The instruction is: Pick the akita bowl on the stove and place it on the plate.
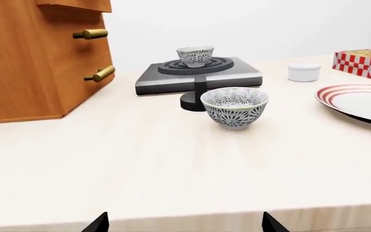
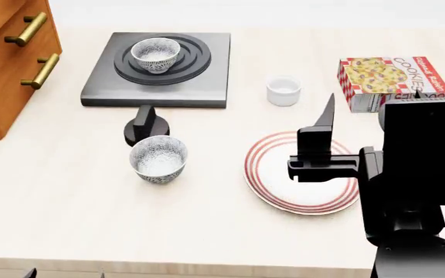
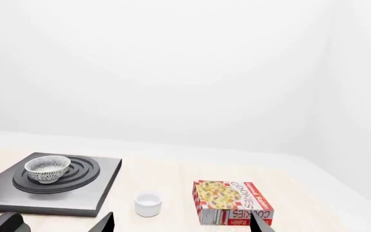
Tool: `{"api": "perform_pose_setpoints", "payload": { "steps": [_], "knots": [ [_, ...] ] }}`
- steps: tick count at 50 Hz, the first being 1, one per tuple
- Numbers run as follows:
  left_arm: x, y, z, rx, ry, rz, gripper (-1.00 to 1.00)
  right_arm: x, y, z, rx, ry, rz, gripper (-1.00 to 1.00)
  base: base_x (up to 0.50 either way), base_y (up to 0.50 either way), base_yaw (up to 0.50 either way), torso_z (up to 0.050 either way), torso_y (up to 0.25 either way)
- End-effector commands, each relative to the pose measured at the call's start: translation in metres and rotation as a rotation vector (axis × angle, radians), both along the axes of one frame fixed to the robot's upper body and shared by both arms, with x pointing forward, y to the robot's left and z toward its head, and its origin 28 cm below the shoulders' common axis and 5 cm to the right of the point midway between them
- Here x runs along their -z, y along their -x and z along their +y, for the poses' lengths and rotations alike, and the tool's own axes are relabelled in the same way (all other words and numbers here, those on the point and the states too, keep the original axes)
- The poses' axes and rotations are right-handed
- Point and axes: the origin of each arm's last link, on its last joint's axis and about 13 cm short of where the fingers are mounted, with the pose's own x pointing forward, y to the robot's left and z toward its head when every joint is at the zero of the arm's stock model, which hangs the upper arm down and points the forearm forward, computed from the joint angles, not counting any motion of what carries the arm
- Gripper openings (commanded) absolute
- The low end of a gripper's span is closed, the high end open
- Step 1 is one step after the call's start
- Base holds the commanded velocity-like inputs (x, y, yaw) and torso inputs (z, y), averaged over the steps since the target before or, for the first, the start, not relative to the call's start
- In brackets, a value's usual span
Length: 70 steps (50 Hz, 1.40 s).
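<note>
Sitting on the stove [image 2: 157, 69] in the upper left of the head view, the akita bowl [image 2: 155, 55] is resting on the burner rings. A look-alike bowl [image 2: 158, 158] is standing below it, beside the knob [image 2: 145, 124]. Further right, the right gripper [image 2: 329, 139] is hovering over the plate [image 2: 269, 179], well apart from the akita bowl, its fingers spread wide and empty. The left gripper [image 1: 184, 223] is showing only its spread, empty fingertips.

A simulated kitchen counter: a pale wooden worktop [image 2: 68, 220] carries a stove [image 2: 157, 69] at eleven o'clock, a wooden cabinet [image 2: 6, 63] with brass handles at ten, a cookie box [image 2: 393, 81] at two, and a red-ringed plate [image 2: 273, 185] near centre, against plain white walls.
</note>
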Motion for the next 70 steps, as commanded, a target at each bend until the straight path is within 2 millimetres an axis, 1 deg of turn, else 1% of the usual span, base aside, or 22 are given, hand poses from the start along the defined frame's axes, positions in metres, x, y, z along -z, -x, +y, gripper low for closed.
{"api": "perform_pose_setpoints", "payload": {
  "steps": [1,2,3,4,6,7,14,16,22,23,26,27,29,31,34,47,50,52,60,70],
  "knots": [
    [0.001,-0.002,-0.001,0.002,0.004,-0.012,1.0,0.001,-0.002,-0.002,0.005,-0.02,-0.009,1.0,0.0,0.0,0.0,0.0,0.0],
    [-0.005,-0.004,0.0,-0.007,0.014,-0.008,1.0,0.0,-0.002,-0.002,0.005,-0.02,-0.009,1.0,0.0,0.0,0.0,0.0,0.0],
    [-0.015,-0.006,0.0,0.018,-0.05,-0.025,1.0,0.0,-0.002,-0.002,0.006,-0.02,-0.009,1.0,0.0,0.0,0.0,0.0,0.0],
    [-0.019,-0.008,0.0,-0.001,-0.058,-0.032,1.0,0.0,-0.002,-0.002,0.006,-0.02,-0.008,1.0,0.0,0.0,0.0,0.0,0.0],
    [-0.026,-0.012,0.001,-0.007,-0.037,-0.02,1.0,0.0,-0.002,-0.002,0.007,-0.021,-0.008,1.0,0.0,0.0,0.0,0.0,0.0],
    [-0.037,-0.014,0.0,-0.005,-0.048,-0.04,1.0,0.0,-0.003,-0.002,0.008,-0.023,-0.009,1.0,0.0,0.0,0.0,0.0,0.0],
    [-0.072,-0.023,-0.003,0.02,-0.087,-0.094,1.0,-0.001,-0.002,-0.002,0.011,-0.023,-0.008,1.0,0.0,0.0,0.0,0.0,0.0],
    [-0.087,-0.028,-0.004,0.02,-0.095,-0.107,1.0,0.0,-0.002,-0.002,0.011,-0.022,-0.007,1.0,0.0,0.0,0.0,0.0,0.0],
    [-0.108,-0.04,-0.004,0.021,-0.086,-0.108,1.0,0.001,-0.003,-0.002,0.012,-0.025,-0.003,1.0,0.0,0.0,0.0,0.0,0.0],
    [-0.112,-0.045,-0.004,0.025,-0.084,-0.095,1.0,0.001,-0.002,-0.002,0.013,-0.026,-0.002,1.0,0.0,0.0,0.0,0.0,0.0],
    [-0.117,-0.052,-0.004,0.022,-0.083,-0.082,1.0,0.001,-0.002,-0.002,0.014,-0.027,-0.001,1.0,0.0,0.0,0.0,0.0,0.0],
    [-0.122,-0.057,-0.004,0.014,-0.083,-0.078,1.0,0.001,-0.002,-0.002,0.013,-0.024,0.0,1.0,0.0,0.0,0.0,0.0,0.0],
    [-0.125,-0.066,-0.004,-0.003,-0.071,-0.062,1.0,0.002,-0.002,-0.002,0.014,-0.023,0.001,1.0,0.0,0.0,0.0,0.0,0.0],
    [-0.128,-0.071,-0.004,-0.014,-0.025,-0.018,1.0,0.001,-0.002,-0.002,0.014,-0.021,0.003,1.0,0.0,0.0,0.0,0.0,0.0],
    [-0.133,-0.082,-0.003,-0.04,-0.002,-0.005,1.0,0.003,-0.002,-0.002,0.011,-0.02,0.0,1.0,0.0,0.0,0.0,0.0,0.0],
    [-0.159,-0.108,-0.006,-0.034,-0.02,0.014,1.0,0.003,-0.003,-0.002,0.006,0.001,0.008,1.0,0.0,0.0,0.0,0.0,0.0],
    [-0.163,-0.109,-0.007,-0.025,-0.011,0.016,1.0,0.003,-0.003,-0.002,0.01,-0.004,0.006,1.0,0.0,0.0,0.0,0.0,0.0],
    [-0.165,-0.111,-0.006,-0.044,0.032,0.027,1.0,0.003,-0.003,-0.002,0.014,-0.002,0.001,1.0,0.0,0.0,0.0,0.0,0.0],
    [-0.174,-0.112,-0.006,-0.049,0.024,0.013,1.0,0.001,-0.002,-0.002,0.014,-0.011,0.0,1.0,0.0,0.0,0.0,0.0,0.0],
    [-0.173,-0.112,-0.006,-0.047,0.029,0.013,1.0,0.003,-0.003,-0.002,0.01,-0.02,0.004,1.0,0.0,-0.01,0.0,0.0,0.0]
  ]
}}
